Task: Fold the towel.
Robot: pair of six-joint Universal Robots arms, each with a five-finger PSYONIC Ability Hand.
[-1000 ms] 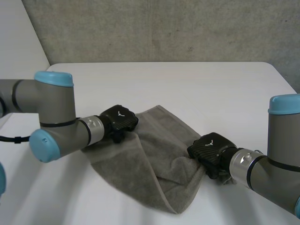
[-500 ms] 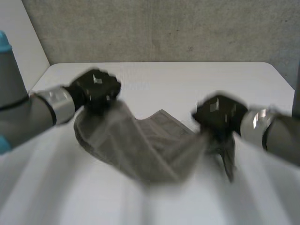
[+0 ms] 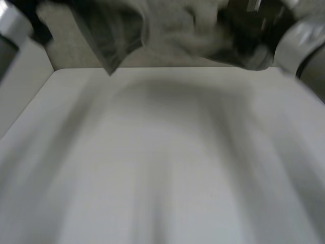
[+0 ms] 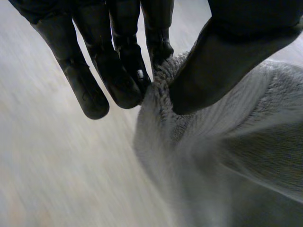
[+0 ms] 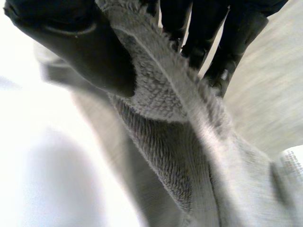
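Observation:
The grey towel (image 3: 167, 25) hangs high above the white table (image 3: 162, 168), stretched between both hands. My left hand (image 4: 118, 56) pinches an edge of the towel (image 4: 222, 156) between thumb and straight fingers. My right hand (image 5: 80, 42) pinches another edge of the towel (image 5: 175, 142) the same way, the cloth trailing down from it. In the head view my left hand (image 3: 25, 20) is at the far left and my right hand (image 3: 259, 35) at the far right, both raised well off the table.
A grey wall (image 3: 167, 58) stands behind the table's far edge. A pale wall (image 3: 20, 86) runs along the table's left side.
Both hands have lifted the towel off the table and swung it high up toward the back, spreading apart. The table below now lies bare.

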